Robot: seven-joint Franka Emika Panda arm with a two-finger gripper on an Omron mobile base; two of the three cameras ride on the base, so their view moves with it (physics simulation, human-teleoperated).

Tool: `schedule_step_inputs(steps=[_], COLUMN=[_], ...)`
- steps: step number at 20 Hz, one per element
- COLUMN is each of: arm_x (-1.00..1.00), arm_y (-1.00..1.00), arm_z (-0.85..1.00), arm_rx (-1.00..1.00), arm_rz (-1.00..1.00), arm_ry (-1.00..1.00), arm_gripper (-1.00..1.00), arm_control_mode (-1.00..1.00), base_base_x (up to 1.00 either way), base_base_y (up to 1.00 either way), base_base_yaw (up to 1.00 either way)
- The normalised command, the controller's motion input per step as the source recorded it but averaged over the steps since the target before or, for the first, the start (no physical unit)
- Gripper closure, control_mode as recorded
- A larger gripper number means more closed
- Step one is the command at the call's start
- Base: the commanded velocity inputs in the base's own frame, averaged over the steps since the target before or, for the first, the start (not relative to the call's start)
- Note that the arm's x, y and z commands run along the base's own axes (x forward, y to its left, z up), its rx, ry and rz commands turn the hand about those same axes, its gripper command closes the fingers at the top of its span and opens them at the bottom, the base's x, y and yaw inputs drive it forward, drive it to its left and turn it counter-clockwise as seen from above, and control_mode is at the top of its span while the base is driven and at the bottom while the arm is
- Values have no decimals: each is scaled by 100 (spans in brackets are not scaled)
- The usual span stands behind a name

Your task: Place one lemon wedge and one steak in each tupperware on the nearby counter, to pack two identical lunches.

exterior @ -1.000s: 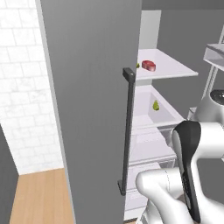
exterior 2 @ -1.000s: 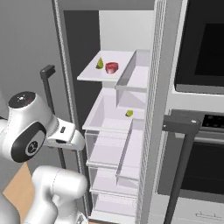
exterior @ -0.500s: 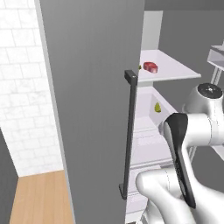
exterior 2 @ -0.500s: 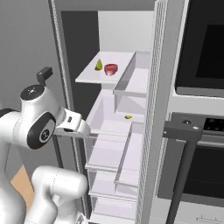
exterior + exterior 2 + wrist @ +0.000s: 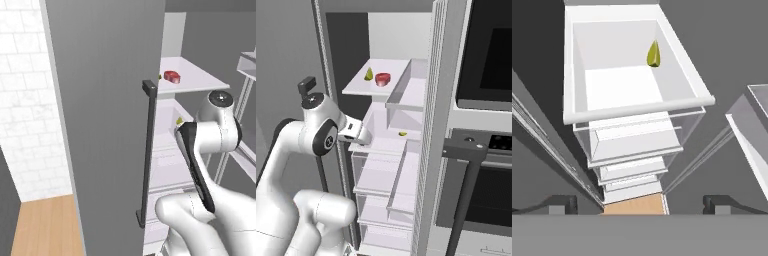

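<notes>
In the open fridge, a red steak [image 5: 383, 78] [image 5: 172, 76] and a yellow-green lemon wedge [image 5: 369, 74] lie side by side on the upper white shelf [image 5: 358, 89]. A second lemon wedge [image 5: 403, 133] [image 5: 179, 120] [image 5: 654, 54] sits at the back of the white bin one level down. My gripper [image 5: 365, 139] [image 5: 639, 206] hangs at the front of that bin, pointing down over it. It is open, with nothing between its fingers. The tupperware and the counter are out of view.
The grey fridge door [image 5: 110, 100] stands open on the left, with a dark vertical handle [image 5: 148, 150]. Clear drawers [image 5: 381, 175] stack below the bin. A wall oven [image 5: 486, 65] flanks the fridge on the right, beyond the open right door with a dark bar handle.
The arm has swung the hand up and to the right, from beside the door into the fridge opening above the lower bin. The gripper stayed open.
</notes>
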Motion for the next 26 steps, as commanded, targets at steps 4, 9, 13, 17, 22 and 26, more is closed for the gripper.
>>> schedule_step_inputs(steps=[4, 9, 13, 17, 22, 26], arm_x=[95, 27, 31, 41, 71, 65], arm_y=[-28, -8, -25, -38, -20, -16], arm_z=[-14, -52, -16, 0, 0, 0], arm_rx=[0, 0, 0, 0, 0, 0], arm_rz=[-5, -1, 0, 0, 0, 0], arm_ry=[-13, -21, -15, 3, 16, 13], arm_gripper=[-100, -100, -100, -100, -100, -100], arm_control_mode=[-100, -100, -100, -100, -100, -100], base_base_x=[0, 0, 0, 0, 0, 0], base_base_y=[0, 0, 0, 0, 0, 0], base_base_yaw=[0, 0, 0, 0, 0, 0])
